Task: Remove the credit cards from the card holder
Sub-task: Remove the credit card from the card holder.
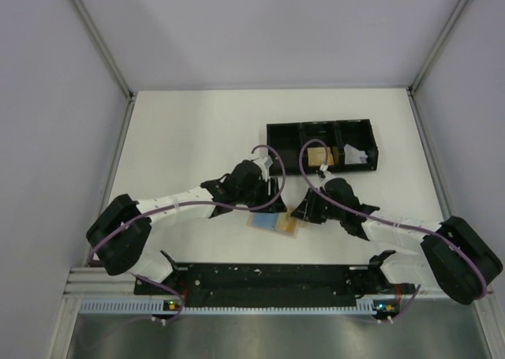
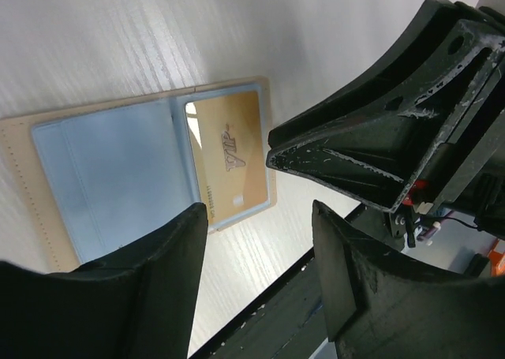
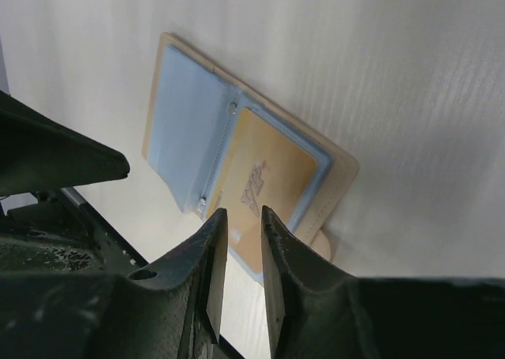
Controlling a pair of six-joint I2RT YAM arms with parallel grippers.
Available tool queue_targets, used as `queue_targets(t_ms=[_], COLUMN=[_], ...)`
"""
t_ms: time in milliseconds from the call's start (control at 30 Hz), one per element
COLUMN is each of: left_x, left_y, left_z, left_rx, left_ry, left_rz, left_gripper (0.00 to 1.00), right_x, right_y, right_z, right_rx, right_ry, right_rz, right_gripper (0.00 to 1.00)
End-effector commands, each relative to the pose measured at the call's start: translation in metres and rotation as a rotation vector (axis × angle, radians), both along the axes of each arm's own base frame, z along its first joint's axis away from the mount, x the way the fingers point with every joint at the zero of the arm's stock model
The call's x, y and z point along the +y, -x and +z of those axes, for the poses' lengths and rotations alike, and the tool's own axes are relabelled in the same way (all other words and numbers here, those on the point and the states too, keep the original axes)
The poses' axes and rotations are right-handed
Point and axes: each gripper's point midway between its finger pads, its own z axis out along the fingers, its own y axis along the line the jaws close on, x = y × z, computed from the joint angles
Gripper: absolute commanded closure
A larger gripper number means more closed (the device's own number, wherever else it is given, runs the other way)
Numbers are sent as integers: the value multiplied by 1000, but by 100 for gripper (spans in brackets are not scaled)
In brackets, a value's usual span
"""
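In the right wrist view, the right end effector (image 3: 244, 217) has its fingers drawn almost together, leaving a narrow slit and gripping nothing. A corner of the credit card (image 3: 264, 177) lies directly ahead of that slit, though I cannot tell whether it touches. The card holder (image 3: 185, 126) lies open and flat on the desk (image 3: 410, 75). Its long axis runs slantwise across the fingers, with the card half nearer them and the empty blue half off to the left. The card's own long axis points roughly back at the fingers, so the right arm looks better placed to draw it out. The left end effector (image 2: 260, 213) is spread wide and empty, with the holder just ahead of it and the card half to its right. Only the overhead view shows the black tray (image 1: 276, 130) well beyond both.
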Motion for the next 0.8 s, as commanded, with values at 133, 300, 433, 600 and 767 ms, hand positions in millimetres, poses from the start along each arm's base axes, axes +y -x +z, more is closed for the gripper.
queue_targets(t_ms=[133, 300, 433, 600, 767], left_x=[-28, -25, -18, -13, -16], left_y=[-8, -9, -12, -11, -6], left_z=[-10, -32, -48, -63, -68], left_rx=[45, 72, 82, 115, 147], left_ry=[70, 32, -16, -52, -30], left_rz=[3, 21, 54, 81, 67], left_gripper=[44, 47, 49, 49, 54], right_x=[2, -1, -6, -9, -10], right_y=[1, 4, 5, 5, 6], right_z=[-20, -32, -38, -41, -44], right_rx=[28, 68, 86, 97, 106], right_ry=[9, 22, 45, 51, 54], right_rz=[-5, -16, -26, -36, -35], right_gripper=[80, 82, 84, 84, 84])
